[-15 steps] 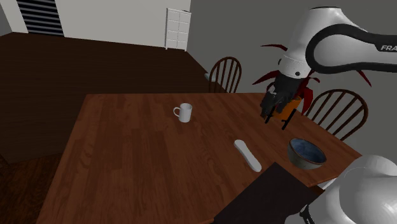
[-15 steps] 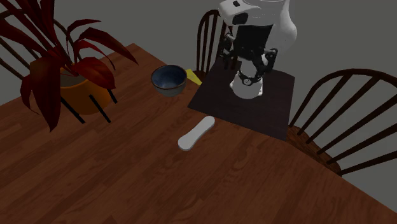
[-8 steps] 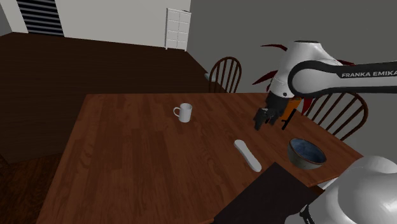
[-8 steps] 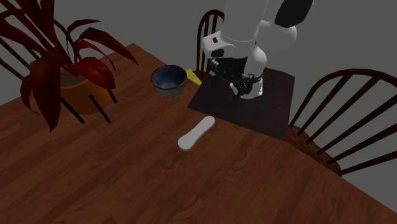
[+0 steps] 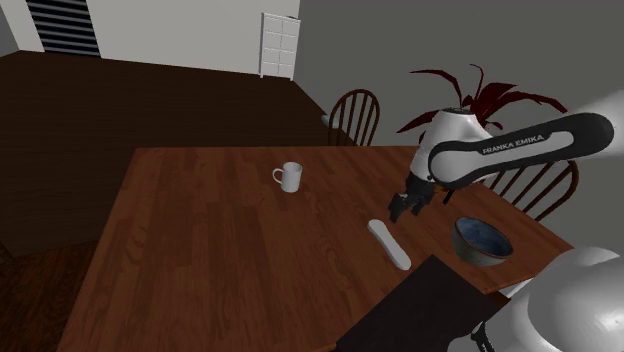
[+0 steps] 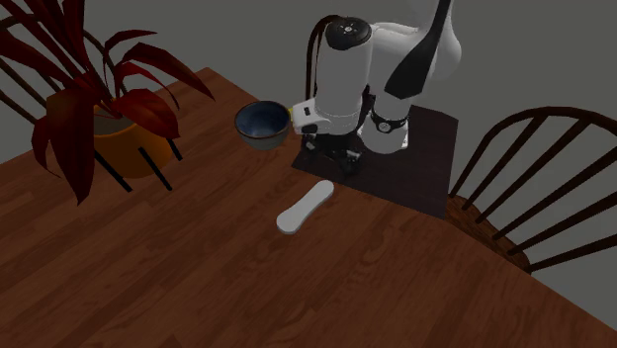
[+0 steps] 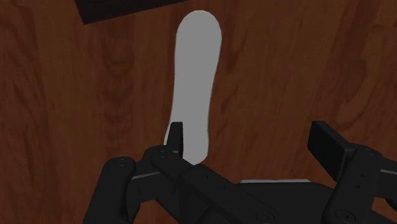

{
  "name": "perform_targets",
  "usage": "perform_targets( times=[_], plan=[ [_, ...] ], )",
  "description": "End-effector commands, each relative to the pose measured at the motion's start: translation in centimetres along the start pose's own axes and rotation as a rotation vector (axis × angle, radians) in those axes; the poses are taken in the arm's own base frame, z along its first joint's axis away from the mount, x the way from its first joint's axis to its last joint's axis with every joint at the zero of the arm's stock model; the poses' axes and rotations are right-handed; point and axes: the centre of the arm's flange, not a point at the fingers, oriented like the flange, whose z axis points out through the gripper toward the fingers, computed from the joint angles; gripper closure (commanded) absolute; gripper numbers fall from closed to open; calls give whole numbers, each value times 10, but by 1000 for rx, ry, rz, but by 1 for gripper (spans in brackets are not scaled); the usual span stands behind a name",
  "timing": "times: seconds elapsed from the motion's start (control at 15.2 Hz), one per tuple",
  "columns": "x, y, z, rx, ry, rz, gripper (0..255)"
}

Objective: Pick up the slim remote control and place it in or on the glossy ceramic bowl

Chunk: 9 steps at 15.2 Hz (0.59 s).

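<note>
- Hovering just above the surface [image 5: 220, 240], the end effector [image 5: 402, 205] is hanging over one end of the remote control [image 5: 389, 243]. Its two fingers [image 7: 175, 135] are spread wide apart and are pinching nothing.
- The remote control is lying flat near the edge of the surface that is next to the stand [image 6: 396, 163]. It is long, thin and pale, and nothing is touching it.
- The bowl [image 5: 482, 240] is sitting near the corner of the surface, close to that same edge. It is dark outside and blue inside, and it is standing a little apart from the remote control.
- In the wrist view the remote control is sitting right by one finger, not in the middle of the gap. So I am thinking the end effector needs to slide sideways a bit first.
- It would also help to move along toward the middle of the remote control, so it is not tipping when lifted.
- The fingers are already lining up across the thin sides, which looks good.
- Then it should go straight down and squeeze gently, since a smooth thin thing may be slipping out easily.
</note>
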Motion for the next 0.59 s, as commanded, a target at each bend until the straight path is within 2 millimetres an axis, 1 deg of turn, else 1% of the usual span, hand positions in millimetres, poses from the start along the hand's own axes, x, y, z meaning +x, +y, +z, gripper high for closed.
perform_targets(
  times=[0.0,0.53],
  plan=[
    [7,8,23,2,2,9,0],
    [28,41,122,10,3,45,0]
  ],
)
